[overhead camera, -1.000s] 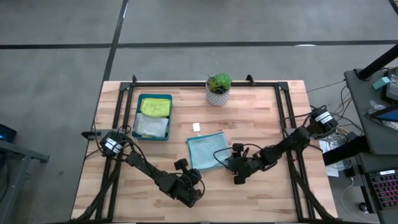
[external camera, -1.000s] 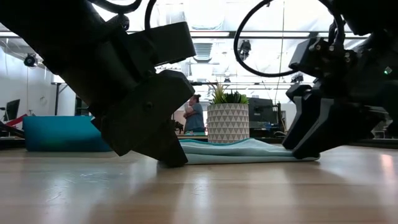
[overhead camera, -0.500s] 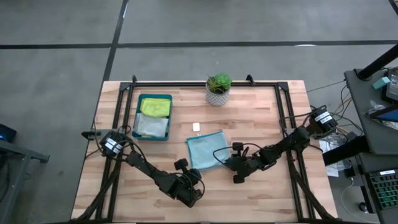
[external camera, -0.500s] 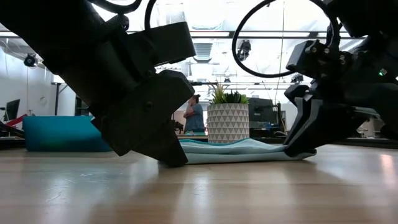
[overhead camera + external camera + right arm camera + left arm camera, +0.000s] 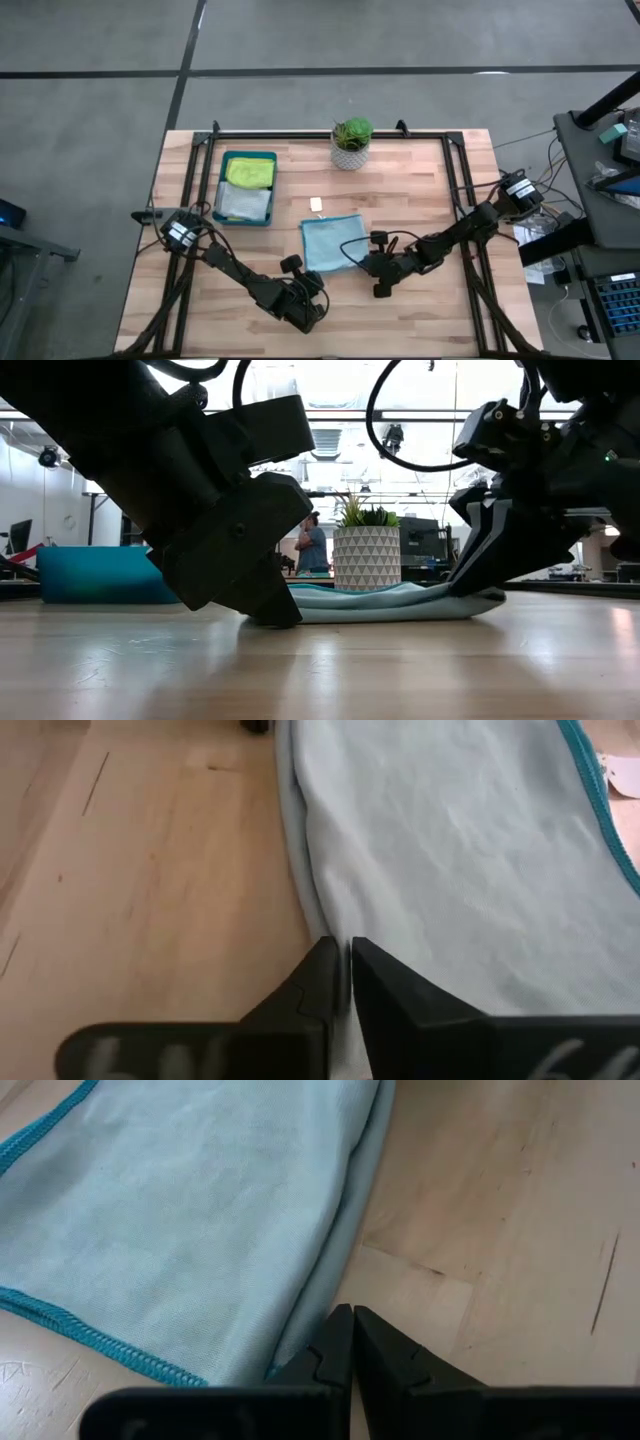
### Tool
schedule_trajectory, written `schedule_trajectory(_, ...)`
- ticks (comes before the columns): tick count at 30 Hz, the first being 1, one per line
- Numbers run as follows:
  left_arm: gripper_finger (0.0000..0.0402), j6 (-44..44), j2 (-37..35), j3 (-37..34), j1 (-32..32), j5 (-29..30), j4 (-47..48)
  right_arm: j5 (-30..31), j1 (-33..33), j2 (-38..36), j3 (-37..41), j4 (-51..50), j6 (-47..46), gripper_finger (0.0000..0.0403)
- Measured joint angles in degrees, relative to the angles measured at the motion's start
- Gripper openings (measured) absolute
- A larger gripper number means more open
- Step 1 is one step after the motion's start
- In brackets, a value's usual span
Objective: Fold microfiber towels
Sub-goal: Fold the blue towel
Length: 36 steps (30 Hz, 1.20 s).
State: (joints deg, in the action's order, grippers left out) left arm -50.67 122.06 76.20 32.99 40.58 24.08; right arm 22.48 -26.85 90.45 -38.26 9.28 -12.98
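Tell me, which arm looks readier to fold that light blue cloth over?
Probably the right. The right gripper is pinched on the edge of the light teal towel, so it could lift it. The left gripper, shut, sits at the near corner, apparently gripping nothing.

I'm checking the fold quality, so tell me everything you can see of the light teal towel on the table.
The light teal towel lies on the wooden table, in front of the potted plant. It is soft cloth, pale with a darker teal stitched hem, folded over so doubled layers show along its near edge. A small white tag sits at its far side. The left gripper is shut just beside that edge and the right gripper is shut on it, at opposite corners.
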Motion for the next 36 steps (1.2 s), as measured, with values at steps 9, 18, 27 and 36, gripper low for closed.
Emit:
schedule_trajectory(9,0.0,0.07,-0.56,0.04,0.02,-0.49,-0.07,0.0,0.0,0.0,0.04,-0.02,-0.07,0.0038)
schedule_trajectory(18,0.0,-0.08,-1.83,-0.31,0.03,-2.29,1.18,0.04,-0.04,-0.14,0.06,-0.42,0.13,0.0009)
schedule_trajectory(27,0.0,-3.0,-2.1,-1.44,-0.02,-3.12,0.74,-0.24,-1.56,-1.82,0.11,-4.06,0.38,0.0008)
schedule_trajectory(36,0.0,-2.96,-2.1,-1.13,-0.02,-3.43,0.93,-0.46,-1.64,-1.28,0.13,-5.95,-0.54,0.0008)
